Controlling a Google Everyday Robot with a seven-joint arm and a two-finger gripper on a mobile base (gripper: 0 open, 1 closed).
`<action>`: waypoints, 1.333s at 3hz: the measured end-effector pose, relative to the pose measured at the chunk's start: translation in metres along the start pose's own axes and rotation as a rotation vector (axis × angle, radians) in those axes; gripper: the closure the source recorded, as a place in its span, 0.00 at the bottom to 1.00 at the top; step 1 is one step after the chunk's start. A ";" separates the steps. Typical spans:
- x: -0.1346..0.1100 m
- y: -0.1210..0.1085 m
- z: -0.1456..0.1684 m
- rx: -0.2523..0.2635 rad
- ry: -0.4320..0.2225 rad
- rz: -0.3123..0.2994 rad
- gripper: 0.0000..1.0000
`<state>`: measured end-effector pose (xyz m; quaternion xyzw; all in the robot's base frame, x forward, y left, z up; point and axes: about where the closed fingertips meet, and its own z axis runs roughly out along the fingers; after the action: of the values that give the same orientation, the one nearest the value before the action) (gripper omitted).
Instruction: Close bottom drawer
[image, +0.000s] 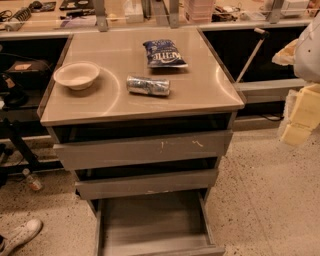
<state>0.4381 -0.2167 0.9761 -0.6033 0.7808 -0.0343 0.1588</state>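
The bottom drawer (150, 222) of the grey metal cabinet stands pulled far out toward me. Its deep flat-floored tray shows empty, and its narrow front panel (165, 250) lies at the bottom edge of the view. My gripper (301, 116), pale yellow, hangs at the far right edge, above the floor. It is well to the right of the cabinet, higher than the cabinet top, and touches nothing.
The top drawer front (142, 150) with pale scratches and the middle drawer front (147, 184) stick out slightly. On the cabinet top are a white bowl (76, 75), a lying can (148, 85) and a blue chip bag (164, 54). A shoe (20, 235) and a bottle (32, 181) are on the floor at left.
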 end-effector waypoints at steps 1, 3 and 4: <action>0.000 0.000 0.000 0.000 0.000 0.000 0.00; 0.000 0.000 0.000 0.000 0.000 0.000 0.42; 0.000 0.000 0.000 0.000 0.000 0.000 0.65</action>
<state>0.4381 -0.2167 0.9761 -0.6033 0.7808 -0.0343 0.1589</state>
